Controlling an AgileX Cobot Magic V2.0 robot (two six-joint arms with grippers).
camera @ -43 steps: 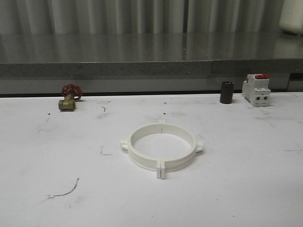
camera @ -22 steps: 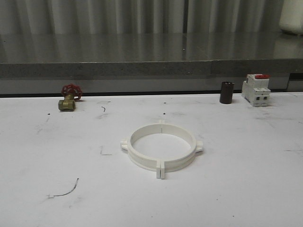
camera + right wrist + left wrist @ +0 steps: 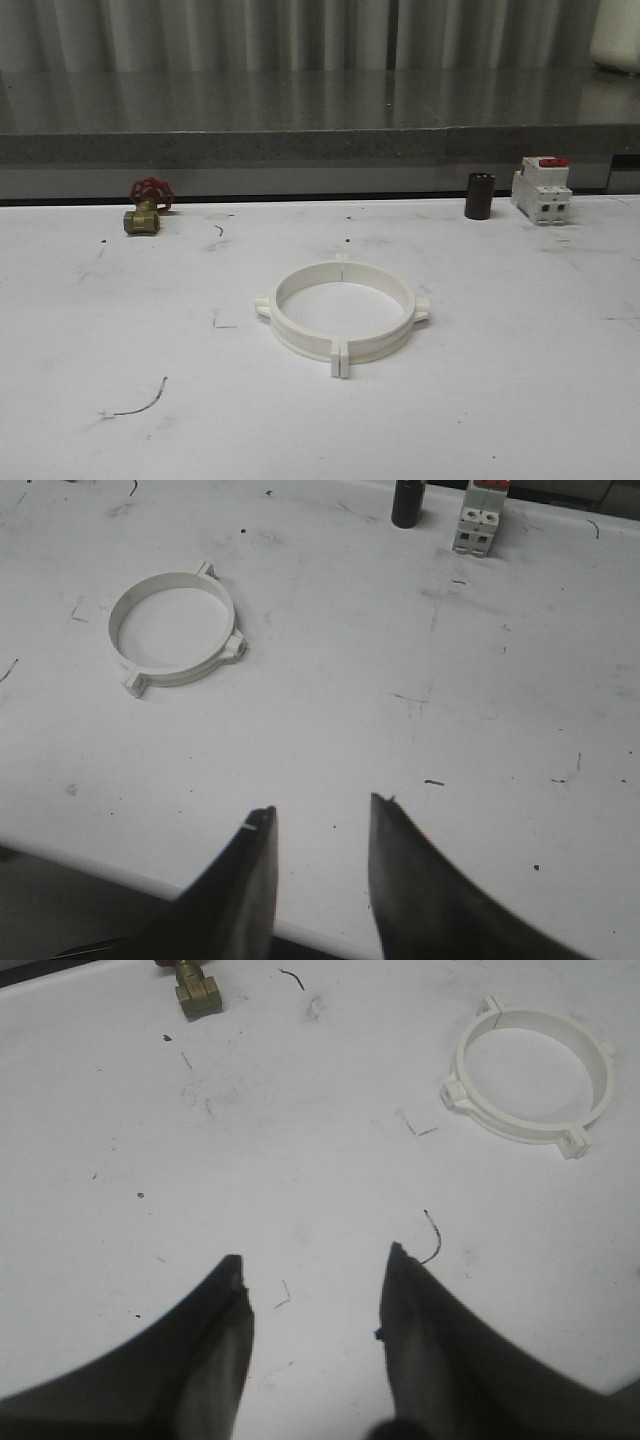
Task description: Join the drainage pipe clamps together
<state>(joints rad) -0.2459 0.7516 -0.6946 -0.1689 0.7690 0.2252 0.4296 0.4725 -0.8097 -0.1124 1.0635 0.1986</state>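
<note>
**Clamps joined as ring, both grippers empty**

No readable brand, label or writing anywhere; breaker (image 3: pixel 541 189) markings too small to make out.

Drainage pipe clamps (image 3: pixel 342 311) sit together as one closed ring, centre of the front view, flat on the table (image 3: pixel 500 400). Same spot as 1.0 s ago, nothing else moved.

Left gripper (image 3: pixel 312 1295): jaws apart, holding nothing, well clear of the ring. Right gripper (image 3: pixel 322 825): jaws apart, holding nothing.

Brass valve (image 3: pixel 146 207) upper left, dark cylinder (image 3: pixel 479 195) just beside the breaker, upper right.
</note>
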